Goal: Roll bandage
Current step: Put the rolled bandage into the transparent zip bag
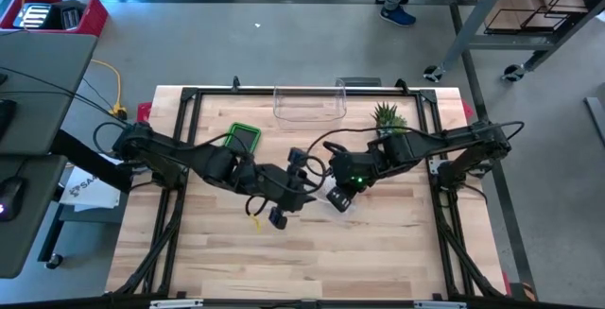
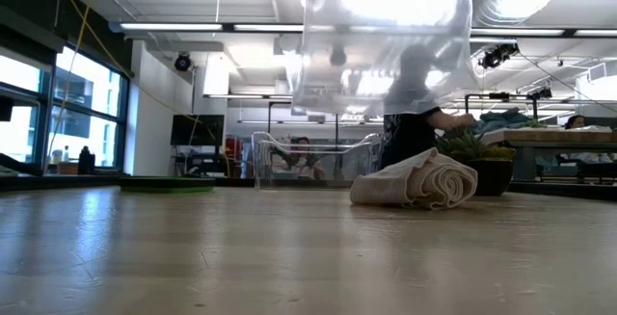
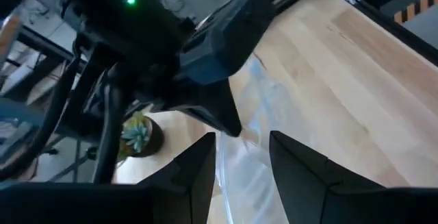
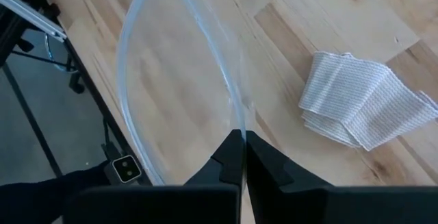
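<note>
Your rolled bandage [image 4: 363,107] lies flat on the worktop [image 4: 321,18], long axis level; right gripper [image 4: 243,157] jaws clenched on a clear plastic bag [image 4: 178,73], left gripper [image 3: 243,161] jaws released around it.

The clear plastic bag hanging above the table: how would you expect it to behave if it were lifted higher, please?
The clear plastic bag probably stays floppy: it hangs in loose folds from the right gripper, shut on its edge. It seems light, and its glossy film may slip easily. The rolled beige cloth bandage lies on the wooden table, outside it.

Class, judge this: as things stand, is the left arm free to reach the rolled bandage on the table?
Probably yes: the left gripper is open and the bandage lies uncovered, though the clear plastic bag hangs between its fingers.
</note>
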Controlling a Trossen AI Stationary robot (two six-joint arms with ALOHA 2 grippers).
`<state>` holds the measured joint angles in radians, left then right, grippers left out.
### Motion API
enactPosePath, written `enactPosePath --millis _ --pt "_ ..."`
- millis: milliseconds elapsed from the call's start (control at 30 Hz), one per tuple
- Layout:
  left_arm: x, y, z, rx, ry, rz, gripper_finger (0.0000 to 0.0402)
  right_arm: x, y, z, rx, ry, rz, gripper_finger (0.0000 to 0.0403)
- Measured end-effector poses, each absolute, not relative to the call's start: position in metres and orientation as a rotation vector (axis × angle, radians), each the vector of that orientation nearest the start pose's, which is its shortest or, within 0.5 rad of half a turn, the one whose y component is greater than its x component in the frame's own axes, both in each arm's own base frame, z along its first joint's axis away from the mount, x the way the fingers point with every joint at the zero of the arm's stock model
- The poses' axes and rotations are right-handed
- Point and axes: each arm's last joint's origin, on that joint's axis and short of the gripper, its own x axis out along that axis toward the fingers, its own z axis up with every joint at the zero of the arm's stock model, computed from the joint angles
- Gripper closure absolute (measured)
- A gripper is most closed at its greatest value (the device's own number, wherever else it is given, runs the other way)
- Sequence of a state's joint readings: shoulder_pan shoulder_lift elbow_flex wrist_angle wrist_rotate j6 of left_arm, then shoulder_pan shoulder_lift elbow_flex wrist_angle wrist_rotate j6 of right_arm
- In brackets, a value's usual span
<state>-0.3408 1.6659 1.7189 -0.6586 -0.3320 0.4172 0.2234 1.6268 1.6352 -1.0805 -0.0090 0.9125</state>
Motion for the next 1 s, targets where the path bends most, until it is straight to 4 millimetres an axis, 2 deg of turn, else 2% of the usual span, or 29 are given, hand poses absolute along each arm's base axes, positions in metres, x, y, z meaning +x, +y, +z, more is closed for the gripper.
enactPosePath --millis 100,233,367,500,633,767,867,1000 --pt "0.342 -0.112 0.389 0.54 0.569 -0.118 0.0268 0.317 0.072 0.344 0.695 1.08 -0.286 0.0403" --pt "0.33 -0.106 0.392 0.339 0.609 -0.154 0.0268 0.315 0.072 0.343 0.689 1.095 -0.303 0.0403" --pt "0.317 -0.104 0.366 0.201 0.707 -0.153 0.0268 0.307 0.07 0.339 0.66 1.179 -0.353 0.0403" --pt "0.298 -0.106 0.344 0.106 0.663 -0.099 0.0268 0.295 0.069 0.335 0.603 1.291 -0.401 0.0403" --pt "0.288 -0.105 0.306 -0.009 0.658 -0.046 0.0268 0.287 0.074 0.337 0.598 1.344 -0.372 0.0403" --pt "0.292 -0.099 0.283 -0.088 0.693 -0.02 0.0267 0.27 0.078 0.343 0.611 1.394 -0.441 0.0403" --pt "0.303 -0.092 0.269 -0.042 0.746 -0.072 0.0263 0.257 0.079 0.346 0.648 1.392 -0.528 0.0403" --pt "0.327 -0.078 0.27 0.021 0.695 -0.111 0.0253 0.24 0.078 0.343 0.774 1.338 -0.62 0.0403"
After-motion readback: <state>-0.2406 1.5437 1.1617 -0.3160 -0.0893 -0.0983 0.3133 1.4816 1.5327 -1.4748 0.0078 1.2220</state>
